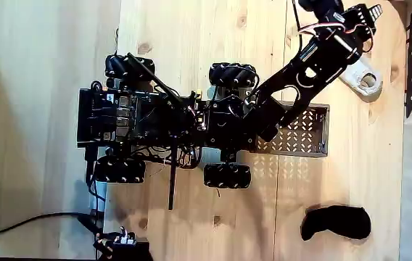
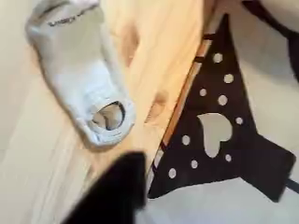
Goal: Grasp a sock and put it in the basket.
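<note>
Fixed view from above: we see a black wheeled robot chassis [image 1: 170, 123] with four ribbed wheels standing on a pale pine-board desk [image 1: 191, 36]. Its black jointed arm [image 1: 307, 69] reaches diagonally toward the upper right of the view, and the pincer [image 1: 358, 22] lies near the top edge, just above and left of the small cream-white ankle sock with greyish patches [image 1: 362, 76]. We cannot tell from this view whether the pincer is open or closed, nor whether it touches the sock. The shallow rectangular black metal basket with slotted walls [image 1: 304, 134] sits at the chassis's right end, under the arm's base, well apart from the sock. A black sock [image 1: 336, 223] lies on the desk at lower right.

Wrist view: we see the sock [image 2: 84, 70] flat on the wood, its round cuff hole toward the lower right. Beside the desk's edge lies a black cut-out shape with white dots and a white heart [image 2: 220, 140]. A blurred dark form occupies the lower edge.
</note>
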`<act>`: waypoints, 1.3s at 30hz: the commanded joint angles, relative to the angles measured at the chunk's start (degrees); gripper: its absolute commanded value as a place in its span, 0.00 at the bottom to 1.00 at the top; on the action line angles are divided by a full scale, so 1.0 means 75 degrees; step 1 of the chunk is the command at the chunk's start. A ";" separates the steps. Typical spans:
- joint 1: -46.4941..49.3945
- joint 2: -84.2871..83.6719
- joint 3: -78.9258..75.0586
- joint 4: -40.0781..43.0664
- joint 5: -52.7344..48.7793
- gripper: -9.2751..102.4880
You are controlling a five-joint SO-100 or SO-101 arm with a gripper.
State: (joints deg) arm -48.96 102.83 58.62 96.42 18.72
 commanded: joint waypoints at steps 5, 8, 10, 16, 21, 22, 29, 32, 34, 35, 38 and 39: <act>0.0082 -0.0480 -0.0270 0.1266 -0.0023 0.45; 0.0293 -0.0785 -0.0270 0.1137 -0.0059 0.48; 0.0445 -0.1043 -0.0270 0.1020 -0.0164 0.48; 0.1137 -0.1664 -0.0258 0.0984 -0.1090 0.49; 0.1746 -0.1898 -0.0199 0.0785 -0.1898 0.49; 0.1863 -0.1945 -0.0223 0.0773 -0.1922 0.49; 0.2027 -0.2941 -0.0141 0.0820 -0.1477 0.49; 0.2051 -0.3527 -0.0141 0.0691 -0.1441 0.49; 0.2121 -0.3938 -0.0141 0.0352 -0.1512 0.49; 0.2121 -0.4055 -0.0141 0.0199 -0.1559 0.49; 0.2086 -0.4453 -0.0141 -0.0082 -0.1641 0.49; 0.2074 -0.4629 -0.0141 -0.0164 -0.1652 0.49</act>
State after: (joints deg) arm -32.70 69.35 58.62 95.19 6.86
